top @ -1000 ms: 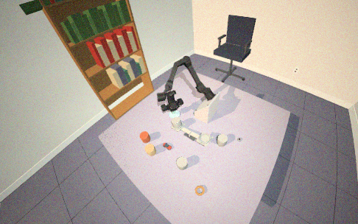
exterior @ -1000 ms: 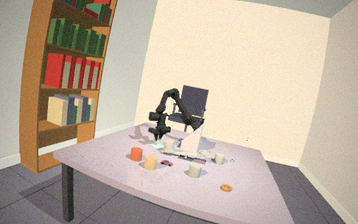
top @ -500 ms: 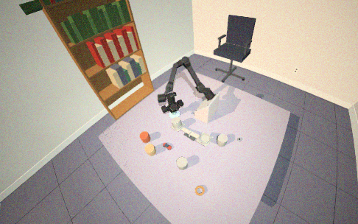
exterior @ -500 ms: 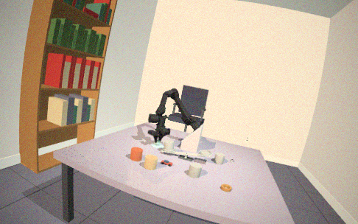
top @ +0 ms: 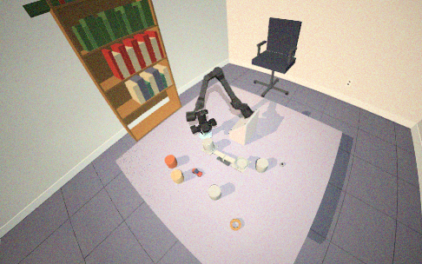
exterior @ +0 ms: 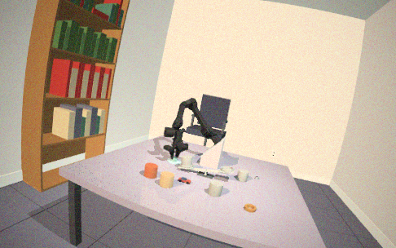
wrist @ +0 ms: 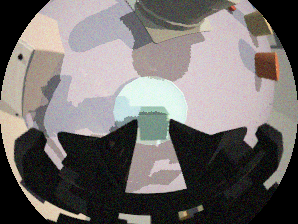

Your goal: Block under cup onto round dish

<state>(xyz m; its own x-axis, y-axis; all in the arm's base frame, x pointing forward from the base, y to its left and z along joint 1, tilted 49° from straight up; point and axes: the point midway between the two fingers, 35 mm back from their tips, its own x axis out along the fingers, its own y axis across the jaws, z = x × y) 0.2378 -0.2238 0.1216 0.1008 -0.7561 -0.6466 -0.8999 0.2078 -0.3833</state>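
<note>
My gripper (top: pixel 206 132) (exterior: pixel 175 157) (wrist: pixel 152 122) is low at the round pale-cyan dish (top: pixel 204 136) (exterior: pixel 173 161) (wrist: pixel 173 96). In the wrist view a green block (wrist: pixel 153 128) is between the fingertips, with thin gaps at its sides; the fingers are open around it. The block appears to rest on the dish, though contact beneath is hidden. A pale cup (top: pixel 208 145) (exterior: pixel 187 161) (wrist: pixel 182 9) stands on the balance's end near the dish. The balance beam (top: pixel 225 156) (exterior: pixel 196 170) has a low round pale shape, no upright cup, at its other end. No cup is above the dish.
Pale cups stand right of the balance (top: pixel 261 165) (exterior: pixel 243 175) and in front of it (top: pixel 214 192) (exterior: pixel 215 188). A red-orange cup (top: pixel 170 161), a yellow cup (top: pixel 177 176), a toy car (top: pixel 197 172) and an orange ring (top: pixel 231 224) lie farther off. A white wedge (top: pixel 248 130) stands behind the balance.
</note>
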